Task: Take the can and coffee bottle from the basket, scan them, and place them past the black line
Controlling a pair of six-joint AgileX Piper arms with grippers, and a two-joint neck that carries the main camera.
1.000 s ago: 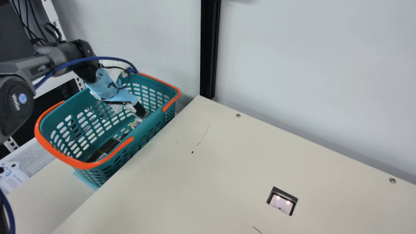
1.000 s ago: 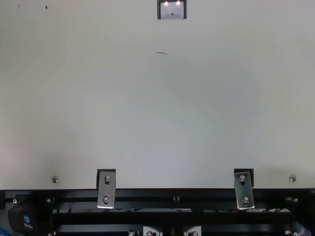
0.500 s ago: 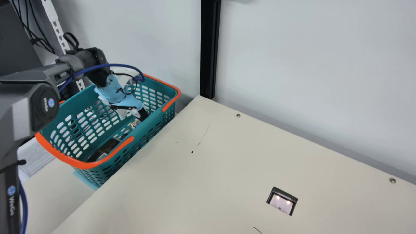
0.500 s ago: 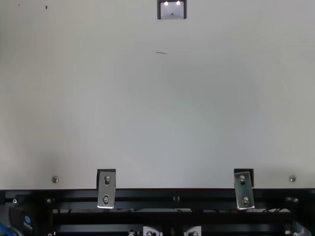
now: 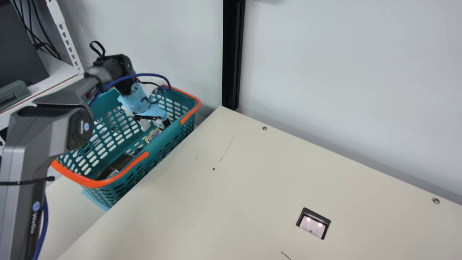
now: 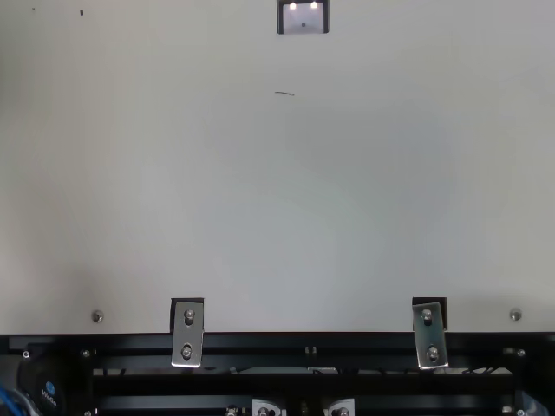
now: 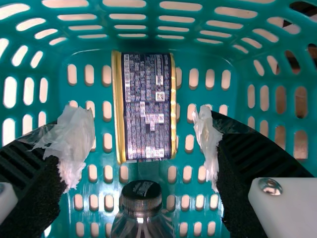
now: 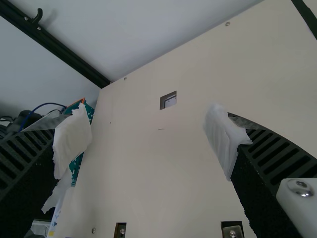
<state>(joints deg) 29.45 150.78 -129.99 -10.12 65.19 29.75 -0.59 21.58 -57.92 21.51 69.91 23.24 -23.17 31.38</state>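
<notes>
Leftmost in the main view stands the teal basket (image 5: 164, 140), slotted all round and edged in orange. The coffee bottle (image 5: 117, 165) lies on its side in its near part, dark and glossy brown along the body, with a pale patch towards one end. In the left wrist view it shows a black cap with finely ridged sides and a bright glint on its smooth, rounded shoulder.

Next, farther along the basket floor, comes the can (image 5: 154, 135), also lying on its side, just beyond the bottle's cap. It is a deep navy, crowded with small pale print and square codes, and banded at both ends in shiny gold.

The left gripper (image 5: 156, 124) is down inside the basket near the can, released and holding nothing, its two white-wrapped tips well apart.

To the right, the scanner (image 5: 312, 226) glows pinkish, set in the cream table (image 5: 231, 202).

In the right wrist view, the right gripper (image 8: 149, 141) is released too, its wrapped tips wide apart with nothing between; a black line (image 8: 308, 19) crosses the table's far corner.
</notes>
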